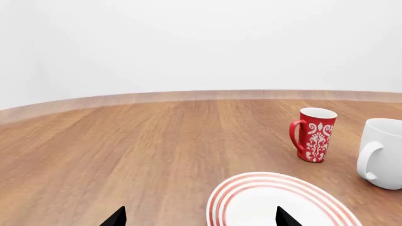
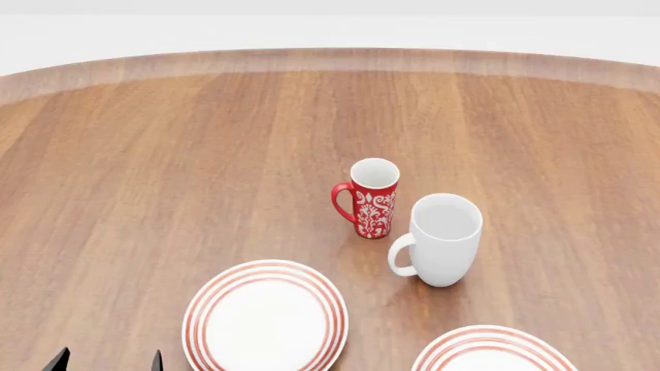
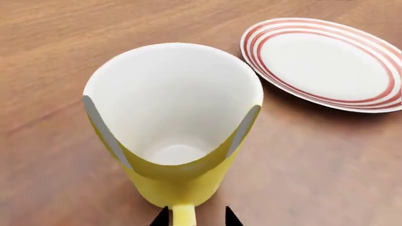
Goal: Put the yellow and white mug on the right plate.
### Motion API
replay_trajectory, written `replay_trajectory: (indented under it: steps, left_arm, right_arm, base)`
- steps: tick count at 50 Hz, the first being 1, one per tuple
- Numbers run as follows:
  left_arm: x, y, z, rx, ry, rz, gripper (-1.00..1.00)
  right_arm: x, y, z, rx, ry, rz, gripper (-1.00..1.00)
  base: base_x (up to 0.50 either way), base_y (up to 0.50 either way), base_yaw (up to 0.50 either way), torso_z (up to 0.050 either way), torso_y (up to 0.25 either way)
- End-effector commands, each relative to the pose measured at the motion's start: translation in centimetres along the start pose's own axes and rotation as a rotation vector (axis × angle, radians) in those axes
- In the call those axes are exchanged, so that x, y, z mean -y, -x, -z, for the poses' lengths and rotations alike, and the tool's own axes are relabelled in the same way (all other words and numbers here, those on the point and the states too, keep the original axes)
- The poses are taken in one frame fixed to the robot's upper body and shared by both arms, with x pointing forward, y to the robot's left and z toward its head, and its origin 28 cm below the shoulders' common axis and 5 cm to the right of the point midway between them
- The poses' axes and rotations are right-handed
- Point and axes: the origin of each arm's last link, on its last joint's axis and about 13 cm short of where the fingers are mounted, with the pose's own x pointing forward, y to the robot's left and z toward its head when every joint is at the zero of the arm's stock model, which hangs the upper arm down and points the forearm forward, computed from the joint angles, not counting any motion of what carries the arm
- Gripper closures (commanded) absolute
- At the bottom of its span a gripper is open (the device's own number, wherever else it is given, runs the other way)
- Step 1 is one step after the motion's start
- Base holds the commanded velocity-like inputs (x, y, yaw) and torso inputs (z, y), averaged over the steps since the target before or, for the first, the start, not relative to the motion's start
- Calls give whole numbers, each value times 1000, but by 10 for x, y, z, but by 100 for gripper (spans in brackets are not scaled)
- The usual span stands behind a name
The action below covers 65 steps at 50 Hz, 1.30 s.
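The yellow and white mug fills the right wrist view: stout, yellow outside, white inside and at the rim, its yellow handle between the right gripper fingertips, which don't pinch it yet. It stands on the wooden table, with a red-ringed white plate beside it. The left gripper is spread open, just left of the left plate. The head view also shows the right plate
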Motion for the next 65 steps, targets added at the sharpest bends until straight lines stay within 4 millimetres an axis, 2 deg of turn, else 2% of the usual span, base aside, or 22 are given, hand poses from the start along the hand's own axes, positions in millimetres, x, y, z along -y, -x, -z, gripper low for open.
replay_trajectory:
  steps: [1, 14, 25, 47, 65]
  left_arm:
    - [0, 0, -1, 3, 0, 1, -100]
    - [0, 0, -1, 2, -1, 1, -100]
    - [1, 0, -1, -1, -4, 3, -100]
    - [0, 0, 0, -7, -4, 2, -100]
    - [1, 0, 1, -7, -8, 3, -100]
  right_arm:
    - [2, -1, 0, -1, 22, 31, 100]
    - [19, 6, -8, 27, -7, 123, 100]
    - [51, 30, -22, 82, -16, 318, 100]
    - [67, 48, -31, 128, -36, 445, 100]
    - [81, 55, -33, 164, -114, 546, 100]
  base:
    - [0, 0, 0, 0, 0]
    - [0, 0, 0, 0, 0]
    - [0, 0, 0, 0, 0]
    - [0, 0, 0, 0, 0]
    - [0, 0, 0, 0, 0]
